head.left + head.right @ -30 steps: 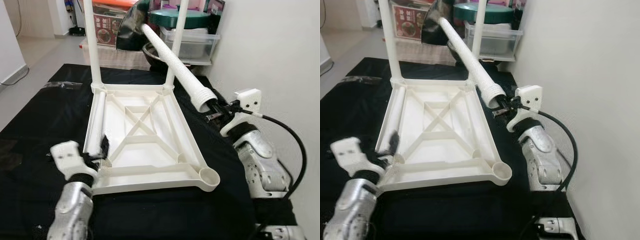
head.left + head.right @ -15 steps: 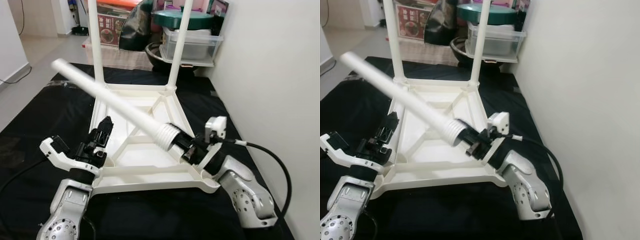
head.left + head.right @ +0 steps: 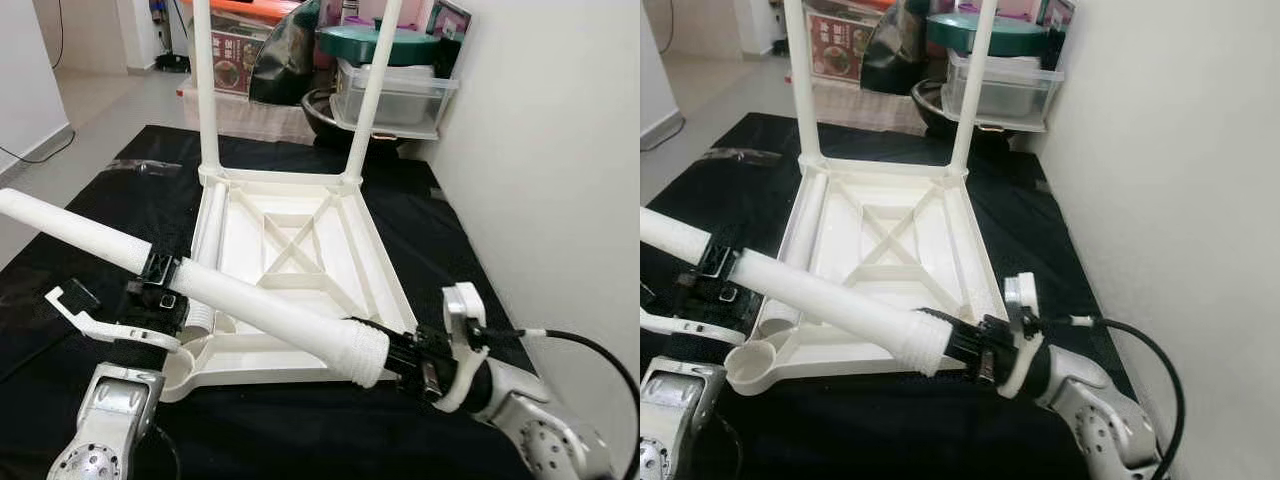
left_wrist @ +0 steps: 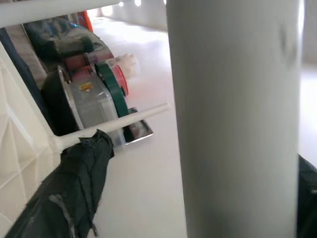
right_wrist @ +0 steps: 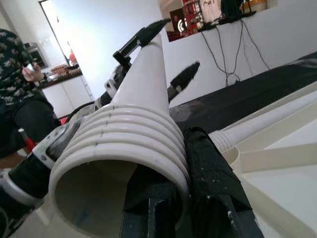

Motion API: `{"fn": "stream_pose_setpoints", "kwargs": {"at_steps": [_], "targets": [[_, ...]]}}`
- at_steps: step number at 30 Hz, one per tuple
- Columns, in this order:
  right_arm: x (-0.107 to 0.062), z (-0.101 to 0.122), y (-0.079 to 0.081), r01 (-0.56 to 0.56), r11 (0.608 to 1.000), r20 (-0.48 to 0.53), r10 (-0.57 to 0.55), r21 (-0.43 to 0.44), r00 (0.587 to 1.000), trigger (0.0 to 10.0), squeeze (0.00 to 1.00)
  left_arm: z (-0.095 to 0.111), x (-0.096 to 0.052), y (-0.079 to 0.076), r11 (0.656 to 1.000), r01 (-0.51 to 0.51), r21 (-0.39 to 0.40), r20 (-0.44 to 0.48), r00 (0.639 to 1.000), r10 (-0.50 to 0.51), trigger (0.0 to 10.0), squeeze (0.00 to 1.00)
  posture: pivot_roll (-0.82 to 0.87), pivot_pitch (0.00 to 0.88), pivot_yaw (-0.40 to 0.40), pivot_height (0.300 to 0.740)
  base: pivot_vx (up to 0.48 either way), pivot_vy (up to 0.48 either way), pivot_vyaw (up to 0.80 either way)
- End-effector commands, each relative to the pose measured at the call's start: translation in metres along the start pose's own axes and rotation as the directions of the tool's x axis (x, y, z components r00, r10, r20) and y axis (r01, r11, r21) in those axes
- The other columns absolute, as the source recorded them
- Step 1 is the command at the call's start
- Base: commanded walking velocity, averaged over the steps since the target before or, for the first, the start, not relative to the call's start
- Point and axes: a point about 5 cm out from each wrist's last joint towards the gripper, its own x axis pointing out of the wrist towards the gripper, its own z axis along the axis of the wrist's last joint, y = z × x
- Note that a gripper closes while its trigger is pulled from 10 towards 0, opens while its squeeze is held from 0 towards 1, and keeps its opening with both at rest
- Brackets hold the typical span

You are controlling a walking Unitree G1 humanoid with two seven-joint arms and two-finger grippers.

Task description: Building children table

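black mat point(image 3: 90, 200) under inverted table top point(image 3: 290, 250) | right gripper pinches loose leg, left gripper point(image 3: 160, 285) open around it | risk: threaded end misses near socket point(image 3: 185, 362), leg slips

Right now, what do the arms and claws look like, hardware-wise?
Both arms are silver metallic shells. Each ends in a white plastic wrist bracket with black fingers. The right claw has a black cable looping out of its wrist. The left claw carries a flat white bracket arm with a black tip.

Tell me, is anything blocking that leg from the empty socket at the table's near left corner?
Nothing visible blocks it. The leg, held by only the right gripper with the left gripper open around it, lies across above the socket, whose opening is bare; its threaded end points away, toward the right.
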Motion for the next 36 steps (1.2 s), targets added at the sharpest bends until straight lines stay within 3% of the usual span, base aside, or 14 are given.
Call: {"fn": "stream_pose_setpoints", "kwargs": {"at_steps": [1, 2, 6, 14, 22, 23, 24, 25, 27, 29, 30, 31, 32, 36], "targets": [[-0.001, -0.012, 0.005, -0.092, 0.995, -0.071, 0.095, 0.046, 0.993, 0.0, 0.0, -0.003, 0.003, -0.002, 0.997, 0.026, -0.079, 0.04, 0.999, -0.023, 4.3, 0.0, 0.08, 0.0, -0.136, 0.74, 0.0, 0.0, 0.0], [-0.005, -0.013, 0.002, -0.076, 0.996, -0.081, 0.08, 0.051, 0.994, 0.0, 0.0, 0.0, 0.002, -0.003, 0.996, 0.043, -0.076, 0.058, 0.998, -0.039, 0.0, 0.0, 0.08, 0.0, -0.136, 0.74, 0.0, 0.0, 0.0], [-0.017, -0.014, -0.012, -0.015, 0.998, -0.104, 0.021, 0.058, 0.994, 0.0, 0.0, 0.007, 0.0, -0.001, 0.995, 0.036, -0.098, 0.074, 0.997, -0.029, 0.0, 0.0, 0.09, 0.0, -0.145, 0.74, 0.0, 0.0, 0.0], [-0.023, -0.008, -0.019, 0.01, 0.999, -0.11, -0.006, 0.036, 0.994, 0.0, 0.0, 0.007, -0.002, -0.004, 0.992, 0.046, -0.116, 0.061, 0.997, -0.039, 0.0, 0.0, 0.09, 0.0, -0.144, 0.74, 0.0, 0.0, 0.0], [-0.022, 0.007, -0.037, 0.083, 0.996, -0.099, -0.087, -0.038, 0.991, 0.0, 0.0, -0.007, -0.004, -0.008, 0.993, 0.053, -0.104, -0.033, 0.998, -0.057, 0.0, 0.0, 0.1, 0.0, -0.142, 0.74, 0.0, 0.0, 0.0], [-0.02, 0.006, -0.043, 0.138, 0.989, -0.118, -0.144, -0.052, 0.983, 10.0, 0.0, -0.007, -0.003, -0.008, 0.994, 0.054, -0.098, -0.045, 0.997, -0.058, 0.0, 0.0, 0.1, 0.0, -0.142, 0.74, 0.0, 0.0, 0.0], [-0.018, 0.006, -0.046, 0.16, 0.986, -0.108, -0.163, -0.04, 0.981, 10.0, 0.0, -0.006, -0.001, -0.009, 0.994, 0.053, -0.09, -0.047, 0.997, -0.058, 0.0, 0.0, 0.1, 0.0, -0.142, 0.74, 0.0, 0.0, 0.0], [-0.016, 0.008, -0.05, 0.206, 0.978, -0.077, -0.206, -0.018, 0.975, 10.0, 1.0, -0.004, 0.001, -0.011, 0.995, 0.058, -0.084, -0.043, 0.997, -0.062, 0.0, 0.0, 0.1, 0.0, -0.143, 0.74, 0.0, 0.0, 0.0], [-0.016, 0.008, -0.05, 0.206, 0.978, -0.077, -0.206, -0.018, 0.975, 10.0, 1.0, -0.004, 0.001, -0.011, 0.995, 0.058, -0.084, -0.043, 0.997, -0.062, 0.0, 0.0, 0.1, 0.0, -0.143, 0.74, 0.0, 0.0, 0.0], [-0.014, 0.008, -0.052, 0.225, 0.974, -0.056, -0.225, -0.006, 0.973, 10.0, 1.0, 0.002, 0.008, -0.01, 0.997, 0.034, -0.065, -0.03, 0.999, -0.036, 0.7, 0.0, 0.1, 0.0, -0.145, 0.74, 0.0, 0.0, 0.0], [-0.012, 0.005, -0.051, 0.237, 0.971, -0.038, -0.236, 0.018, 0.971, 10.0, 1.0, 0.014, 0.019, -0.011, 0.999, 0.019, -0.032, -0.003, 1.0, -0.019, 10.0, 0.0, 0.1, 0.0, -0.138, 0.74, 0.0, 0.0, 0.0], [-0.013, 0.0, -0.051, 0.246, 0.969, -0.036, -0.245, 0.032, 0.969, 10.0, 1.0, 0.03, 0.031, -0.013, 1.0, 0.008, -0.023, 0.038, 0.999, -0.007, 10.0, 0.0, 0.1, 0.0, -0.136, 0.74, 0.0, 0.0, 0.0], [-0.013, 0.0, -0.051, 0.246, 0.969, -0.036, -0.245, 0.032, 0.969, 10.0, 1.0, 0.03, 0.031, -0.013, 1.0, 0.008, -0.023, 0.038, 0.999, -0.007, 10.0, 0.0, 0.1, 0.0, -0.136, 0.74, 0.0, 0.0, 0.0], [-0.022, -0.009, -0.05, 0.261, 0.963, -0.027, -0.26, 0.064, 0.965, 10.0, 1.0, 0.069, 0.051, -0.031, 0.999, 0.05, 0.009, 0.14, 0.989, -0.05, 10.0, 0.0, 0.09, 0.0, -0.121, 0.74, 0.0, 0.0, 0.0]]}}
